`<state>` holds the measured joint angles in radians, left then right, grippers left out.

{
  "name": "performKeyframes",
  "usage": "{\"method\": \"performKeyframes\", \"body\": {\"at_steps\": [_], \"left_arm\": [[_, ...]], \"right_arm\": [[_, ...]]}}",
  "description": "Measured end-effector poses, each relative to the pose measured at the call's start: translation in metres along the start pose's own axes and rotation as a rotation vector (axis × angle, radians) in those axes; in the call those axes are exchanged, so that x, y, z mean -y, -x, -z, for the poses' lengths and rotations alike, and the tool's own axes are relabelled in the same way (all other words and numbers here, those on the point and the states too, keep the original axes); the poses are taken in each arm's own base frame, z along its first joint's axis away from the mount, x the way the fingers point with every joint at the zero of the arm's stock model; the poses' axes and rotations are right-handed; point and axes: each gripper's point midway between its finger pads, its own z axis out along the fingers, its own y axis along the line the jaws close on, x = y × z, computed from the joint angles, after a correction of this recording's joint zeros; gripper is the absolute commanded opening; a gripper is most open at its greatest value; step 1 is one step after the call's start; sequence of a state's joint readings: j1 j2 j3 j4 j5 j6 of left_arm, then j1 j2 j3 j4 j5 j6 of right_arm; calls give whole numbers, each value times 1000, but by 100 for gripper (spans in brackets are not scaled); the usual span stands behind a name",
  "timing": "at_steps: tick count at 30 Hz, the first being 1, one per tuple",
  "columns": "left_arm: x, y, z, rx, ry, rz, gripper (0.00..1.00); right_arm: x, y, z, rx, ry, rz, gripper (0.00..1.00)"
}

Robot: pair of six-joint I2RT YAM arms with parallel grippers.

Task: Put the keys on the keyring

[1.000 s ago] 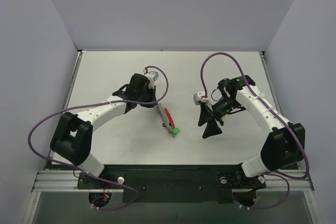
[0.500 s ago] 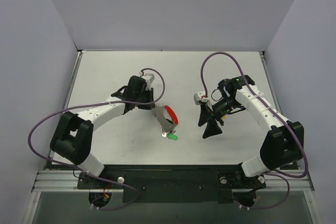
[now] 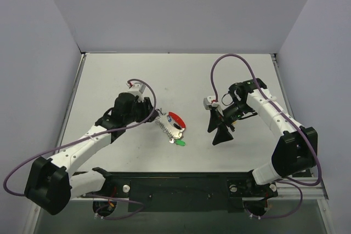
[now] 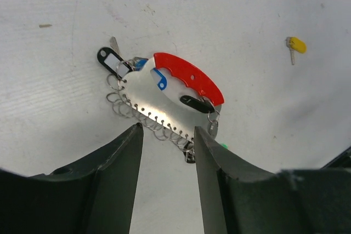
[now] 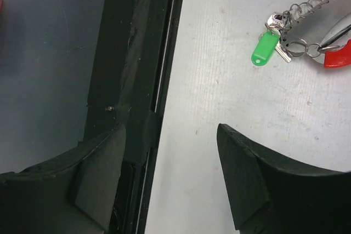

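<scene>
Evidently the keyring [image 4: 149, 100] is laid on the table [image 3: 109, 75] just before the left gripper [image 4: 168, 131], spread and empty like the right gripper [image 5: 170, 130]; next, the loose yellow key [image 4: 296, 44] should probably be fetched.

Left arm [image 3: 82, 146], right arm [image 3: 271, 110]: white shells, black joint housings. Purple cables [image 3: 233, 55] loop off each wrist. Small grey camera block [image 3: 208, 102] at each wrist. Left end effector [image 4: 167, 130], right end effector [image 5: 170, 130]: matte black, broad tapered fingers [image 4: 109, 184]. Bases bolted on black plate [image 3: 181, 184], near worktop [image 3: 109, 75] edge.
</scene>
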<state>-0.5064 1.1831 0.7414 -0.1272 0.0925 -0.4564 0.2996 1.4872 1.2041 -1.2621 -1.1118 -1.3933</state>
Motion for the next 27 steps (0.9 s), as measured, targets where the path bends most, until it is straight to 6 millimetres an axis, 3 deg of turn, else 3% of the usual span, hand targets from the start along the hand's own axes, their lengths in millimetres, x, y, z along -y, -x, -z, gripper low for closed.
{"method": "performKeyframes", "body": {"at_steps": [3,6,9,12,15,20,27], "left_arm": [[5,-13,8,15,-44,87,53],[11,-38,9,-20,-69,155,53],[34,-63,9,-75,-107,124,54],[58,-75,8,-107,-144,72,53],[73,-74,-3,-120,-138,44,53],[80,-75,-29,-152,-80,33,53],[77,-106,-41,-245,5,-23,53]], "right_arm": [[0,0,0,1,1,0,63],[0,0,0,3,2,2,63],[0,1,-1,6,4,3,62],[0,0,-3,14,15,-8,62],[1,-3,-5,18,30,-30,62],[2,-6,-7,17,41,-48,62],[2,-6,-9,21,52,-64,61]]}}
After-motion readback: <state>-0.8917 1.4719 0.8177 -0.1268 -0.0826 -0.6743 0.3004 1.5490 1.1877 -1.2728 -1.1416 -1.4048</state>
